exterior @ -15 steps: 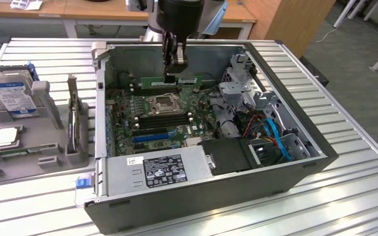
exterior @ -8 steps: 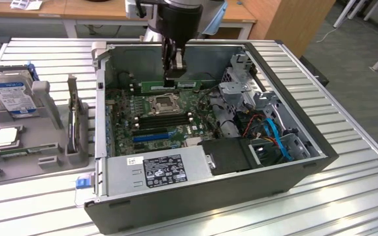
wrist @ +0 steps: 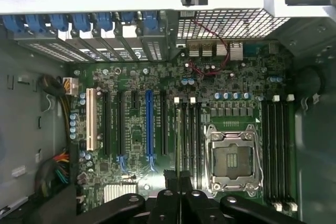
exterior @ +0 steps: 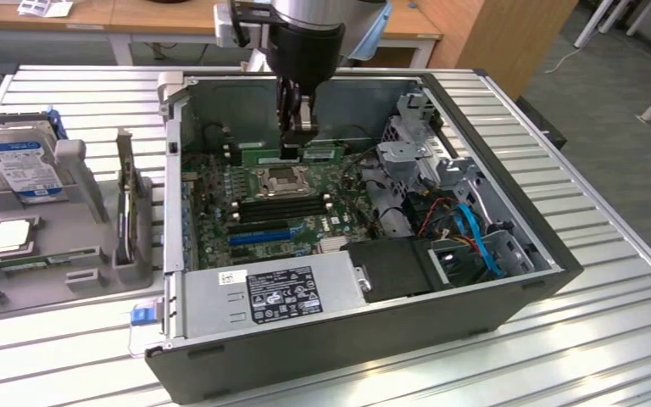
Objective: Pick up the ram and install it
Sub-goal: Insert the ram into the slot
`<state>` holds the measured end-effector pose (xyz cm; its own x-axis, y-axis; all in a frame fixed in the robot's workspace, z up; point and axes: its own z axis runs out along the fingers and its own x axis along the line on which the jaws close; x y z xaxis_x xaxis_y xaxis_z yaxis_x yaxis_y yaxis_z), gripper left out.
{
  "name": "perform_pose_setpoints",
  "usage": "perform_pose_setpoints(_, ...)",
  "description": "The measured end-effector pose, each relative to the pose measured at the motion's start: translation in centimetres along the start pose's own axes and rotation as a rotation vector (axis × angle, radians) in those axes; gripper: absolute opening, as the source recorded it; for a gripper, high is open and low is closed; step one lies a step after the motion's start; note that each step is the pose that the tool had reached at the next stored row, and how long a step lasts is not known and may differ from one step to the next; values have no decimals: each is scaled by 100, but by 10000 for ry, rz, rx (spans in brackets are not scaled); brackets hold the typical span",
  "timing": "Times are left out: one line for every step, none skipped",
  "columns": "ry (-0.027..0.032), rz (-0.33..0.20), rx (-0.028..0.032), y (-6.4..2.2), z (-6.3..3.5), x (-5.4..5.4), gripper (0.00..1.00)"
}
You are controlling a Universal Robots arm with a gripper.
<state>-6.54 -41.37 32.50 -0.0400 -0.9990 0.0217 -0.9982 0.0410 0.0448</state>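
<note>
We hold the ram [exterior: 260, 155] pinched mid-length in the gripper [exterior: 292, 150]; we judge it light, stiff and fragile, best gripped along its upper edge

We record the ram [exterior: 325, 153] as green; the motherboard [wrist: 137, 148] as green, carrying a blue slot [wrist: 149, 124] and a white slot [wrist: 92, 121] among black ones; the hard drive [exterior: 14, 157] as silver, blue-labelled; the table [exterior: 620, 339] as ribbed silver

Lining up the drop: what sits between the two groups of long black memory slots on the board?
The processor socket, in its silver metal frame, fills that gap; the wrist view shows it.
</note>
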Motion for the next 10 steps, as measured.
perform_pose_setpoints(7,1,1,1,18,-1,12)
perform_pose_setpoints(14,1,2,1,37,-1,12)
perform_pose_setpoints(21,2,2,2,55,-1,12)
perform_pose_setpoints(28,3,2,2,73,-2,12)
perform_pose_setpoints(35,4,3,2,93,-2,12)
perform_pose_setpoints(40,5,2,3,111,-2,12)
perform_pose_setpoints(45,5,3,2,129,-3,12)
perform_pose_setpoints(50,5,3,2,146,-3,12)
perform_pose_setpoints(55,6,3,2,164,-3,12)
perform_pose_setpoints(60,6,2,2,182,-4,12)
